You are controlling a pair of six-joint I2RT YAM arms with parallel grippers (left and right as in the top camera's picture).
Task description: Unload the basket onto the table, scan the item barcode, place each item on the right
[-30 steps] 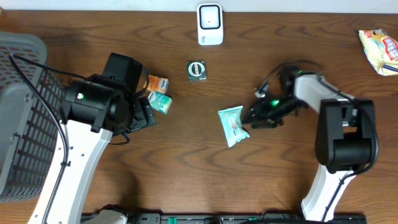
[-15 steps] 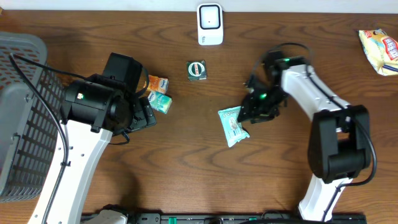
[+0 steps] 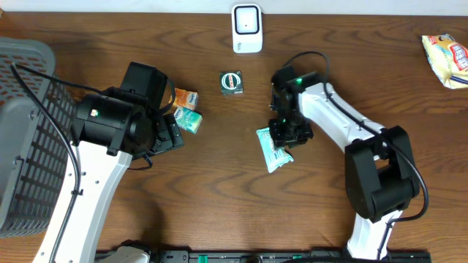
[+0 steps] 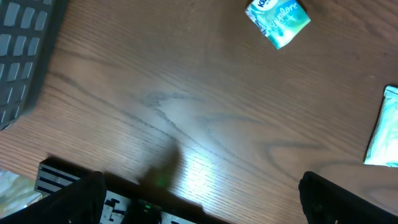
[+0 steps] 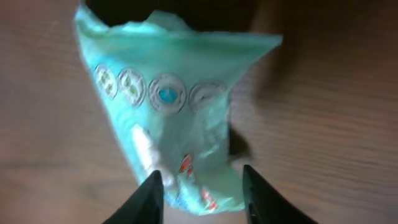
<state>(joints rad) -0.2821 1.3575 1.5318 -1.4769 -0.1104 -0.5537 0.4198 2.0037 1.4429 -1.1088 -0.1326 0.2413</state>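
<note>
The item is a teal plastic packet [image 3: 272,152] lying flat on the wooden table, right of centre. My right gripper [image 3: 285,131] hovers over its upper end. In the right wrist view the packet [image 5: 174,112] fills the frame, and its near end lies between the two dark fingers of my right gripper [image 5: 202,193], which stand apart on either side of it. The white scanner [image 3: 247,28] stands at the table's far edge. My left gripper [image 3: 170,135] is wide open over bare wood, holding nothing, as the left wrist view [image 4: 205,205] also shows.
A small green box [image 3: 232,82] sits left of the right arm. An orange pack [image 3: 186,97] and a teal pack [image 3: 190,120] lie by the left arm. A grey basket [image 3: 25,146] fills the left edge. A yellow bag [image 3: 446,58] lies far right.
The right arm has swung left from beside the packet to over it, and its jaws have narrowed around the packet's end. The left arm has not moved.
</note>
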